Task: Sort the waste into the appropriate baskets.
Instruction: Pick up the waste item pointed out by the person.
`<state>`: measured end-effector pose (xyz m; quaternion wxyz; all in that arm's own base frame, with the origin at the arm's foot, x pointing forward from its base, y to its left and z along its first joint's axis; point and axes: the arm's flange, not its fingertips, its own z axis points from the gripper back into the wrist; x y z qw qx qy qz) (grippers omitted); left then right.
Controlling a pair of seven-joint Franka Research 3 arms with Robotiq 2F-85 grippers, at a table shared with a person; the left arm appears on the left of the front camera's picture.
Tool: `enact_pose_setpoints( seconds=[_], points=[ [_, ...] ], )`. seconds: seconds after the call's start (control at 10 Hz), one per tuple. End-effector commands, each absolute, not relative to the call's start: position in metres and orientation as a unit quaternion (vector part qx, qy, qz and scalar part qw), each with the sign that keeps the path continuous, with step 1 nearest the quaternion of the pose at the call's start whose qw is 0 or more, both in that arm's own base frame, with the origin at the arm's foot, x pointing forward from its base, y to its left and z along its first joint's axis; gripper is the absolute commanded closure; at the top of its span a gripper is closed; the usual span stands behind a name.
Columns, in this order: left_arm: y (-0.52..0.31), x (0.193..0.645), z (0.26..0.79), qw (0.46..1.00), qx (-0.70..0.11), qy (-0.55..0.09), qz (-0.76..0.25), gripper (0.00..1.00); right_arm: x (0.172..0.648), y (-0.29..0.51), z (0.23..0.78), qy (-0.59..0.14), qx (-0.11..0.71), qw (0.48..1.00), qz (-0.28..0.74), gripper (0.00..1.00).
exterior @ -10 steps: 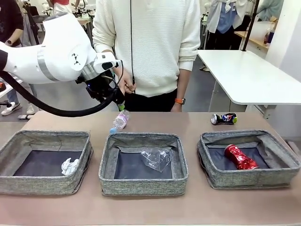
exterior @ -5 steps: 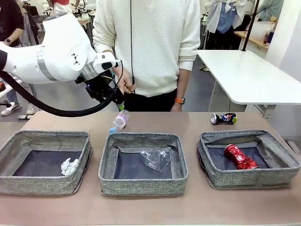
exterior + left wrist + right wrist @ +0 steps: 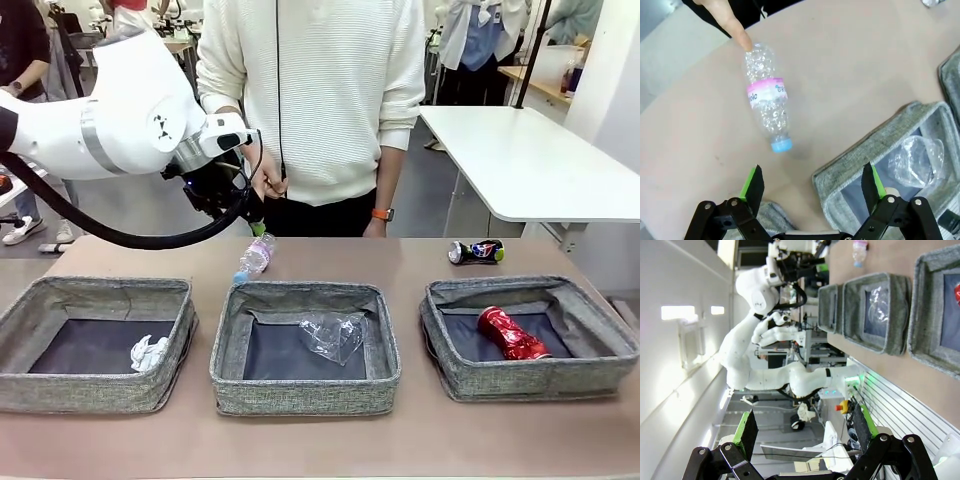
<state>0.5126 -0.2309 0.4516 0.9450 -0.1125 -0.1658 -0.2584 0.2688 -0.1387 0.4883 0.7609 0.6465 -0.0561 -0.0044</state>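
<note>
Bottle unmoved; left fingers still spread above it.

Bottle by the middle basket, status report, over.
Left jaws open, aimed at bottle. Right jaws open, far from it. Person's fingertip clear of bottle's base.

This looks like a robotics lab to me: my white left arm trails a thick black cable beside a brown table, and a red emergency-stop button sits near the arm's base. Behind stand a plain white work table, bare white walls and other people standing about.
</note>
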Motion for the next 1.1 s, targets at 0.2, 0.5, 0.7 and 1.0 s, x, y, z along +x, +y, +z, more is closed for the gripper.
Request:
enact_pose_setpoints(
  seconds=[0.2, 0.5, 0.7, 1.0],
  points=[
    [-0.241, 0.585, 0.413, 0.966, -0.119, -0.121, -0.193, 0.0, 0.269, -0.137, 0.49, -0.064, 0.649, 0.758, -0.003, 0.0],
    [-0.237, 0.61, 0.381, 0.974, -0.107, -0.112, -0.163, 0.0, 0.269, -0.137, 0.49, -0.064, 0.649, 0.758, -0.003, 0.0],
    [-0.242, 0.612, 0.361, 0.969, -0.119, -0.118, -0.181, 0.0, 0.269, -0.137, 0.49, -0.064, 0.649, 0.758, -0.003, 0.0],
    [-0.241, 0.606, 0.335, 0.974, -0.087, -0.12, -0.17, 0.0, 0.269, -0.137, 0.49, -0.064, 0.649, 0.758, -0.003, 0.0]
  ],
)
